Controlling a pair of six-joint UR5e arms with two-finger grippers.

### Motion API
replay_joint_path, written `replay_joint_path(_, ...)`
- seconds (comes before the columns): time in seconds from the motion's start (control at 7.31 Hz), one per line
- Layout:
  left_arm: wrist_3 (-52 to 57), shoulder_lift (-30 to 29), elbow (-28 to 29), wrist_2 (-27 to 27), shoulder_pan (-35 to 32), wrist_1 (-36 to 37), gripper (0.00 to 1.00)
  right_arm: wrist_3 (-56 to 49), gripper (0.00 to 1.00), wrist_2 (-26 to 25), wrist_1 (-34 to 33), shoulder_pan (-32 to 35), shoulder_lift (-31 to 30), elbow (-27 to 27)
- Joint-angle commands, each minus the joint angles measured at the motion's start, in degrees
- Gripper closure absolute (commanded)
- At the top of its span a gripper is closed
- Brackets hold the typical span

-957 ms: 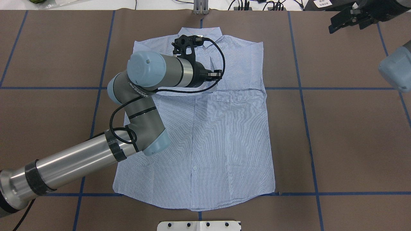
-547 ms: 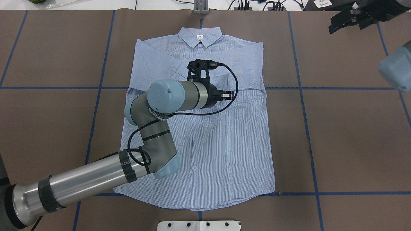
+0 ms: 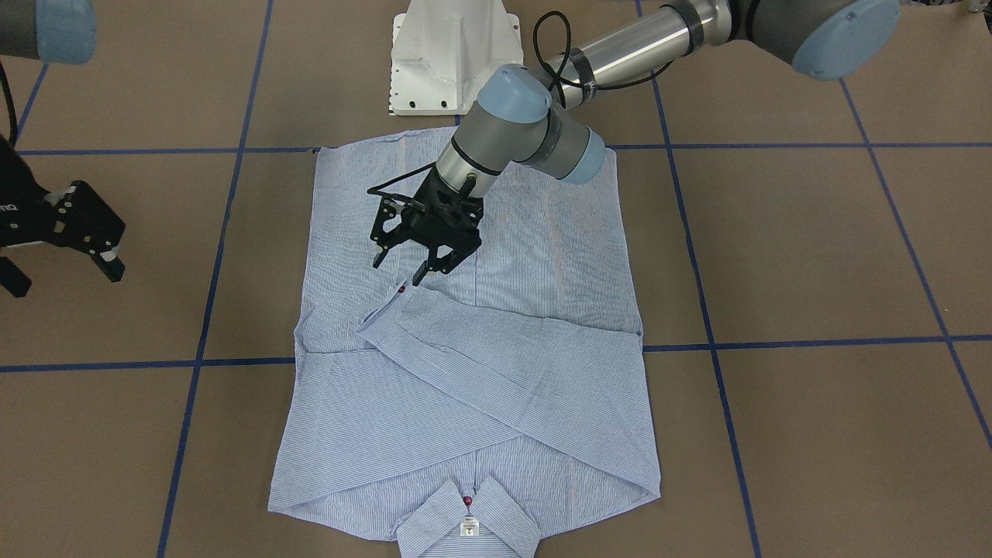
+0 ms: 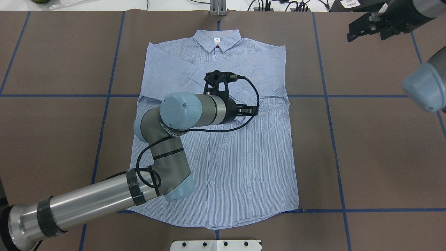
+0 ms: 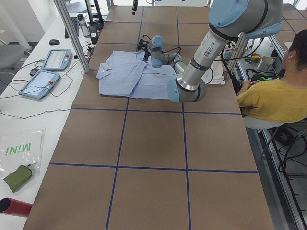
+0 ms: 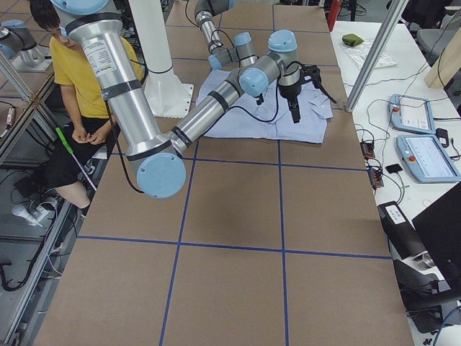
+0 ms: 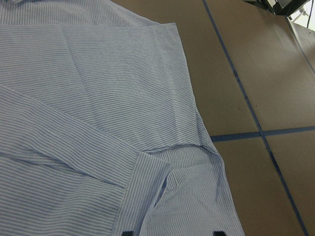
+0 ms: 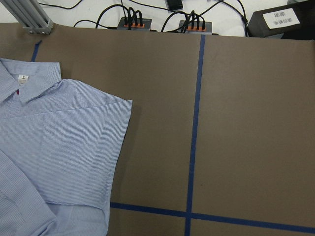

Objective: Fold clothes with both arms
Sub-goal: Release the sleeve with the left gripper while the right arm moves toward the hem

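Note:
The light blue striped shirt (image 4: pixel 244 167) lies flat and buttoned on the brown table, its collar (image 4: pixel 216 38) on the side far from the robot. Both sleeves are folded across its chest (image 3: pixel 480 387). One cuff with a red button (image 3: pixel 401 291) ends near the shirt's middle. My left gripper (image 3: pixel 399 270) hangs open and empty just above that cuff (image 7: pixel 147 172). From overhead it shows over the chest (image 4: pixel 248 111). My right gripper (image 3: pixel 62 275) is open and empty off the shirt, at the far right of the table (image 4: pixel 366 29). Its wrist view shows the shirt's collar and one shoulder beside the bare table.
The white pedestal base (image 4: pixel 216 245) stands at the table's near edge. An aluminium post (image 4: pixel 217 8) and cable plugs sit beyond the collar. A person in a yellow top (image 5: pixel 278 96) sits beside the robot. Control tablets (image 5: pixel 48 72) lie on a side table.
My left gripper has moved from over the collar area back toward the robot and rightward, to above the shirt's middle. My right gripper has drifted slightly toward the shirt.

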Motion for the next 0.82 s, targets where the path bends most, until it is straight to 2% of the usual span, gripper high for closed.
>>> replay_joint_path(0.0,4.86,8.01,-14.69,-0.13,-0.11,12.78,0.00,14.77,0.00,-7.95,0.02,-10.41,-1.31,5.39)
replay_joint_path(0.14,6.97,12.23,-21.74,-0.13,-0.11,17.46,0.00,20.24,0.00,-12.51,-0.07,-15.86,-3.33,8.55)
replay_joint_path(0.41,7.08,23.46,-32.48,-0.04,0.07,18.03,0.00,30.08,0.00,-22.01,-0.07,-27.20,-9.99,14.88)
replay_joint_path(0.68,6.03,33.15,-39.19,0.22,0.59,17.95,0.00,38.27,0.00,-28.77,0.02,-37.65,-16.06,20.69)
